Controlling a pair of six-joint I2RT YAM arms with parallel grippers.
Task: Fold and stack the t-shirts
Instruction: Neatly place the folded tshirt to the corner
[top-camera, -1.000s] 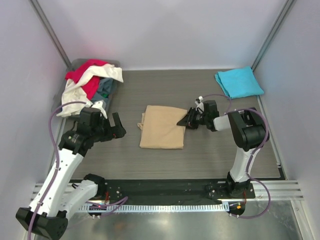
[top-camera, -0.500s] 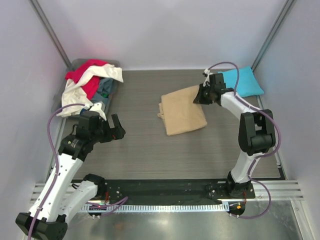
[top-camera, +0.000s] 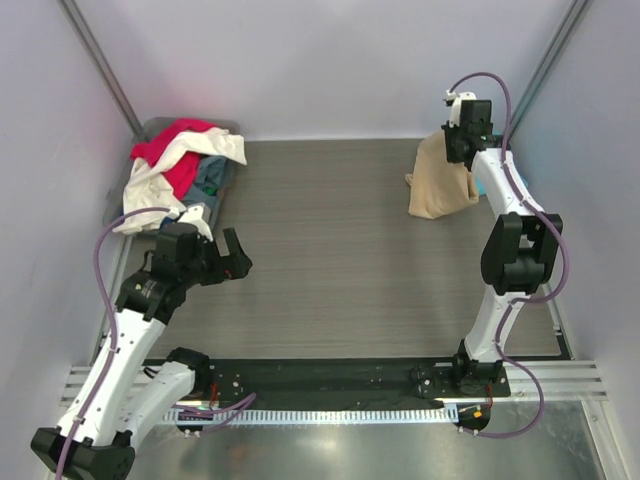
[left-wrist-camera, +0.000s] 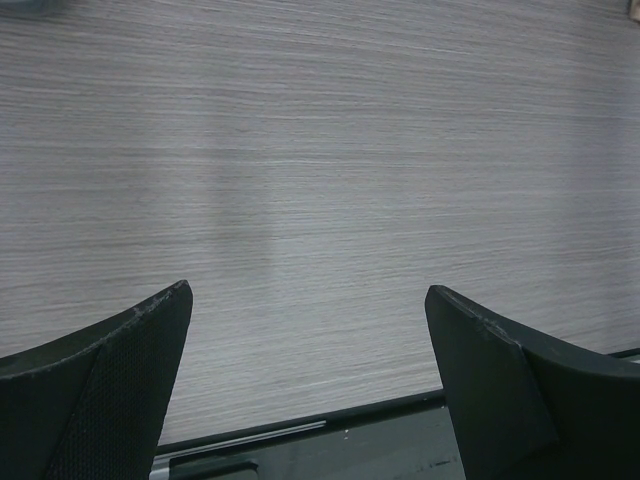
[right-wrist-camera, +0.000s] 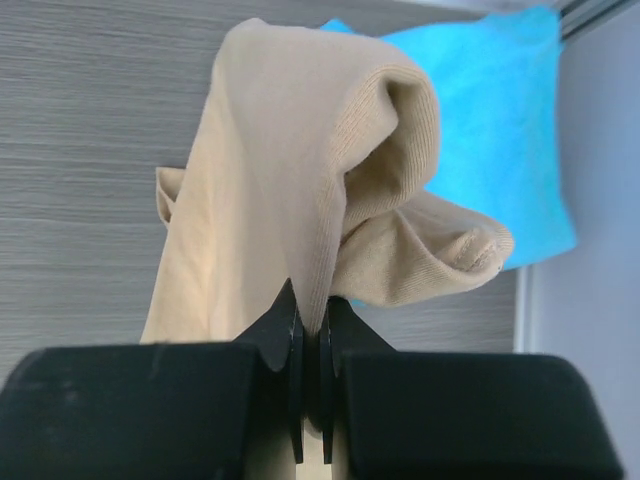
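1. Pale, plain walls (top-camera: 330, 60) close in a grey wood-grain surface (top-camera: 330, 260) with fine straight streaks running side to side.
2. Your right fingers (right-wrist-camera: 300, 335) are pressed together on the tan t-shirt (right-wrist-camera: 280, 190), pinching a thin fold of cloth between the 2 black tips.
3. That tan t-shirt hangs from the grip at the far right of the surface in a soft, bunched drape. In the right wrist view you can see its ribbed hem curling open.
4. Behind it, the turquoise t-shirt (right-wrist-camera: 490, 140) lies flat near the far right corner. The tan cloth overlaps it in view, but you cannot tell whether they touch.
5. Your left fingers (left-wrist-camera: 120, 375) stand wide apart, matte black with a mesh-textured pad. They hold nothing and sit above bare surface on the left side.
6. At the far left, a grey bin (top-camera: 152, 127) carries a loose heap of 3: a red t-shirt (top-camera: 170, 145), a white t-shirt (top-camera: 150, 185) spilling over its edge, and a dark blue-grey t-shirt (top-camera: 212, 175).
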